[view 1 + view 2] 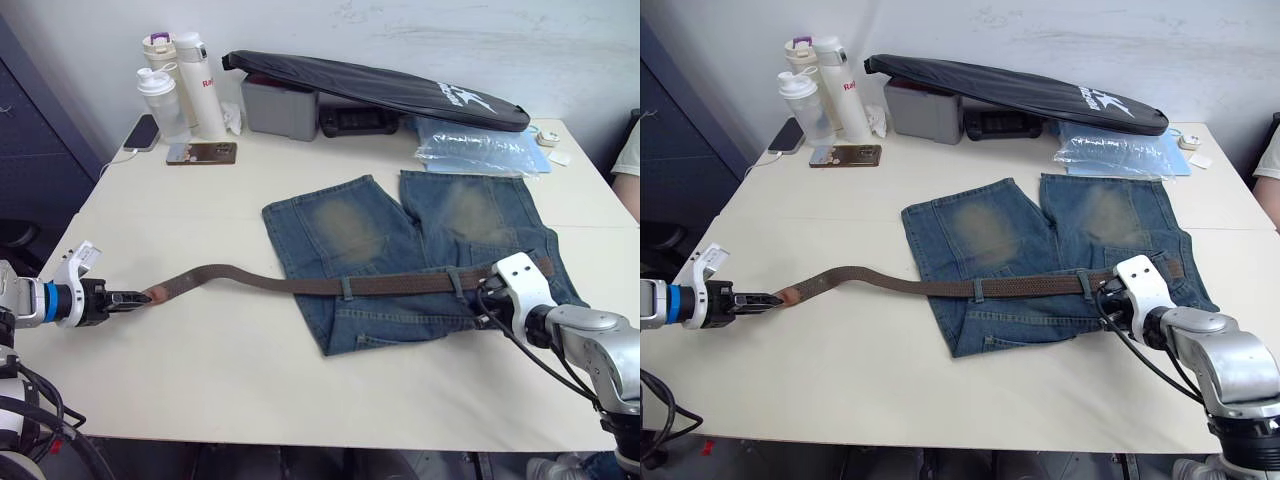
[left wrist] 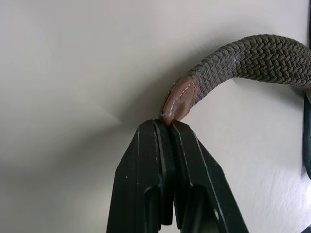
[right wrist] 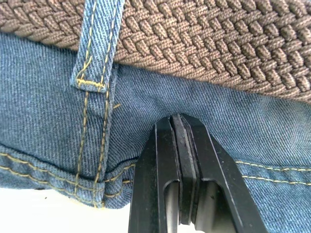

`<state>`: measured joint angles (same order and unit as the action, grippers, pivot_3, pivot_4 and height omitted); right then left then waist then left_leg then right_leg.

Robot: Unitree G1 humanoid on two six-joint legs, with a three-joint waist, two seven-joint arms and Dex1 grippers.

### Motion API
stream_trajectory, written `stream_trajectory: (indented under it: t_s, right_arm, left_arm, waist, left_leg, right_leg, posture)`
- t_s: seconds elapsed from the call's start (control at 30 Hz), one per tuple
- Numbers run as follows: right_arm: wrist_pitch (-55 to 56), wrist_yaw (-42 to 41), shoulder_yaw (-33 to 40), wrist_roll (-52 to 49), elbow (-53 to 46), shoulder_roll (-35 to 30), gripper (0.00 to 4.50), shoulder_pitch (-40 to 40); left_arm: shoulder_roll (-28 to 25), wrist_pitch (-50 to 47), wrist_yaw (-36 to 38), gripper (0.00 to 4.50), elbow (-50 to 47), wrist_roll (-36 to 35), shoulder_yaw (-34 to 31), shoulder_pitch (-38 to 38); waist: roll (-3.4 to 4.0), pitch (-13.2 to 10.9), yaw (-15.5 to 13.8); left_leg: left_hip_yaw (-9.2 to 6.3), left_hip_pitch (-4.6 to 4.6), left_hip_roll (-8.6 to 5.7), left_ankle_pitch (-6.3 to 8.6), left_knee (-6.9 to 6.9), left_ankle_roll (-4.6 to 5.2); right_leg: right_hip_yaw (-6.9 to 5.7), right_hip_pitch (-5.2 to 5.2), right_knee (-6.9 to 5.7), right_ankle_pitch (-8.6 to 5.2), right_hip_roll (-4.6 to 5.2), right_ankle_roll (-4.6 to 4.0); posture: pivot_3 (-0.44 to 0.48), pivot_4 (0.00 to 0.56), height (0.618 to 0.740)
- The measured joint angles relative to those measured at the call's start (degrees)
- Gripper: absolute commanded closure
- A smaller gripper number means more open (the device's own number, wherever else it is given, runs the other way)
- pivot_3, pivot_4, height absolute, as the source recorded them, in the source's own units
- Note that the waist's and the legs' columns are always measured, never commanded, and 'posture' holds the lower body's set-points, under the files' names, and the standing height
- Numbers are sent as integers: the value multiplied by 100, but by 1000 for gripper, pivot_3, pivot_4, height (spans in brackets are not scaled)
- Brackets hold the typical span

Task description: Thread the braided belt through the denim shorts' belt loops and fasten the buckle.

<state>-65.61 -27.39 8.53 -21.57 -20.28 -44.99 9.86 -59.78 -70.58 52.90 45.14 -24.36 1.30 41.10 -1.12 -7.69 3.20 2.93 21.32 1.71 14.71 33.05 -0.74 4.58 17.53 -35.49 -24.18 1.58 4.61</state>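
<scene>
1. Woven brown, the braided belt (image 1: 300, 283) is lying across the waistband of the denim shorts (image 1: 420, 255), running from the desk's right side toward its left edge and passing under two belt loops (image 1: 346, 287) that are showing on the front.
2. Its tan tip (image 2: 179, 100) is sitting pinched in the left pincer (image 1: 128, 298), whose fingers are closed flat on the leather, out near the left edge of the desk (image 1: 250, 370).
3. Over on the other side, the right pincer (image 3: 181, 145) is pressing its closed fingers against the denim just below the belt, beside a loop (image 3: 95, 58); whether it is nipping a fold of cloth or only pinning it down, I cannot tell.
4. Judging by this, threading is partly done: the strap is sitting through the front loops, while the buckle end is lying hidden behind the right wrist, so I cannot tell its state. Fastening looks not yet done, since the tip is well apart from that end.
5. Room for moving seems generous along the near edge, where bare desk is stretching between the two arms.
6. Toward the far edge, bottles (image 1: 180, 85), a phone (image 1: 201, 153), a grey box (image 1: 280, 108), a long black bag (image 1: 380, 88) and a plastic pouch (image 1: 478, 148) are crowding things, the pouch right up against the shorts.
7. Someone's sleeve (image 1: 630, 150) is showing at the right edge.
</scene>
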Motion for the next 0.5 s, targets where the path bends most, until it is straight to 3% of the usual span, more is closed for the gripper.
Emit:
stream_trajectory:
  t_s: [0.2,0.5]
  right_arm:
    - [-196,-74,61,-93,-89,0,4500,73]
    - [-426,-108,76,-248,-261,2,4500,255]
  left_arm:
    - [220,1284,-739,210,645,192,-793,643]
    - [613,1779,-442,75,396,216,-955,804]
  waist:
    - [-6,-5,2]
    - [-1,-14,0]
  left_leg:
    - [3,21,2,-5,0,3]
    - [8,20,2,-7,3,-4]
  right_leg:
    - [-20,4,-10,3,-2,6]
    - [-24,0,-15,5,-5,12]
  posture:
    - [0,150,740]
    - [0,150,740]
